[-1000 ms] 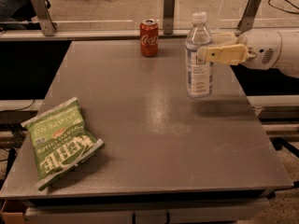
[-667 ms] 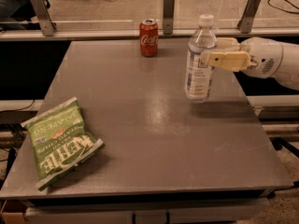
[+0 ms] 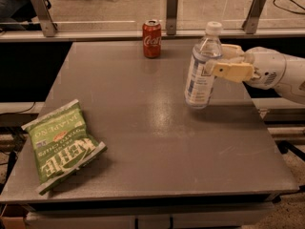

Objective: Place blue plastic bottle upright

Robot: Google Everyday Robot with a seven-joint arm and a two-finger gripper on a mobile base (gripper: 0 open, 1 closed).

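Note:
The blue plastic bottle (image 3: pixel 200 78) is clear, with a white cap and a pale blue-and-white label. It stands near the right side of the grey table (image 3: pixel 143 128), leaning slightly with its cap to the right. Its base is at or just above the tabletop; I cannot tell which. My gripper (image 3: pixel 215 61) reaches in from the right and is shut on the bottle's upper body, with one tan finger (image 3: pixel 233 71) in front of it and the other behind it.
A red Coca-Cola can (image 3: pixel 151 38) stands upright at the back edge, left of the bottle. A green Kettle chip bag (image 3: pixel 59 144) lies flat at the front left. A railing with metal posts (image 3: pixel 172 11) runs behind the table.
The gripper and the bottle have shifted a little downward and toward the front of the table. The can and chip bag have not moved.

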